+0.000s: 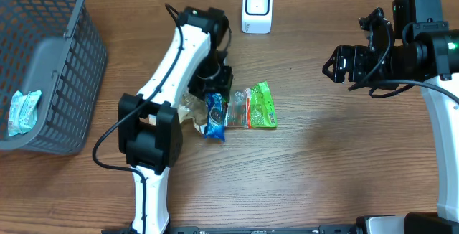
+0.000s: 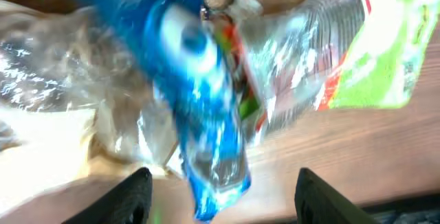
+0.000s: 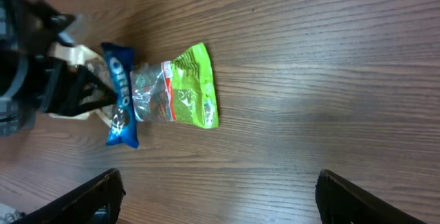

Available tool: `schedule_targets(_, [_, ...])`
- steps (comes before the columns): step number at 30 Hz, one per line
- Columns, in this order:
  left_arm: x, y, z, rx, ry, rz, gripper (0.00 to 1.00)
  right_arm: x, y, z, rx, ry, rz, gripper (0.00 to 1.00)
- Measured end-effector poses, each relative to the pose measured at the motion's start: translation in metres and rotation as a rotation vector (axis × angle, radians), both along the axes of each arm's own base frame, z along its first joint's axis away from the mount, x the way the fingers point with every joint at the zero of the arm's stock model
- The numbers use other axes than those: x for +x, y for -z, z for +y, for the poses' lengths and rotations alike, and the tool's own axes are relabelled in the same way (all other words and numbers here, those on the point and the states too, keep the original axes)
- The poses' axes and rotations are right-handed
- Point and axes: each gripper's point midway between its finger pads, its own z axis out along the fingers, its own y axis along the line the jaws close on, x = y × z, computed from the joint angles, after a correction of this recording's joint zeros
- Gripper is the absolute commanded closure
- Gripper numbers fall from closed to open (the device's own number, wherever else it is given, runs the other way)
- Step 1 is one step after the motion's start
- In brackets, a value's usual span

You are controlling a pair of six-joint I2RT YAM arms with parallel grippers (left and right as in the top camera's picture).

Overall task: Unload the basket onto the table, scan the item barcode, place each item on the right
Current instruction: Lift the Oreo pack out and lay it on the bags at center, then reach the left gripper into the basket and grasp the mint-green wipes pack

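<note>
Blue packet [image 1: 215, 118]: you'll find it in the air near the middle, above a small pile just below the left gripper [image 2: 218, 200].
Pile: the packet's right edge is over a green-and-clear snack bag [image 1: 259, 106]; a crumpled clear bag [image 1: 188, 106] lies on its left.
Left gripper: your left wrist view shows both fingers spread apart, with the packet's lower end between them and touching neither. The grip is released. The view is blurred, so you can't read any print or barcode there.
Right gripper: the right gripper [image 1: 333, 63] hangs well apart to the right of the pile, its fingers spread wide with only bare wood between them.
Scanner: the white scanner [image 1: 257, 8] stands at the table's far edge, above the pile.
Basket: the grey basket [image 1: 43, 83] sits at the far left, with a light-blue packet [image 1: 24, 110] inside.
</note>
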Motion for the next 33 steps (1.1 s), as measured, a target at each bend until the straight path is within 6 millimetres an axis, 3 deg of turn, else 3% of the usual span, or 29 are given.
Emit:
schedule_targets(2, [0.006, -0.023, 0.009, 0.001, -0.017, -0.023, 0.44, 0.001, 0.0, 0.0, 0.0, 0.0, -0.005, 0.1])
schedule_targets(7, [0.047, -0.089, 0.035, -0.062, -0.076, -0.26, 0.44, 0.001, 0.0, 0.0, 0.0, 0.0, -0.005, 0.1])
schedule_targets(11, [0.056, -0.161, 0.08, -0.073, -0.173, -0.484, 0.41, 0.0, 0.0, 0.0, 0.0, 0.0, 0.002, 0.1])
schedule_targets(15, [0.033, -0.238, 0.158, -0.001, -0.349, -0.717, 0.39, -0.001, 0.0, 0.0, 0.0, 0.0, 0.003, 0.1])
schedule_targets(17, [0.007, -0.271, 0.208, 0.077, -0.475, -0.816, 0.38, -0.001, 0.0, 0.0, 0.0, 0.0, 0.003, 0.1])
schedule_targets(20, [-0.039, -0.304, 0.28, 0.238, -0.687, -0.91, 0.38, -0.001, 0.0, 0.0, -0.001, 0.0, 0.003, 0.09])
schedule_targets(23, [-0.08, -0.312, 0.337, 0.384, -0.9, -0.914, 0.38, -0.001, 0.0, 0.0, 0.0, 0.0, 0.004, 0.1])
schedule_targets(26, [-0.101, -0.298, 0.383, 0.469, -1.061, -0.851, 0.38, -0.001, 0.0, 0.0, 0.0, 0.0, 0.003, 0.1])
schedule_targets(29, [-0.104, -0.265, 0.421, 0.501, -1.166, -0.747, 0.39, -0.001, 0.0, 0.0, -0.001, -0.001, 0.003, 0.09])
schedule_targets(33, [-0.092, -0.209, 0.459, 0.489, -1.234, -0.594, 0.38, -0.001, 0.0, 0.0, -0.002, -0.003, 0.003, 0.09])
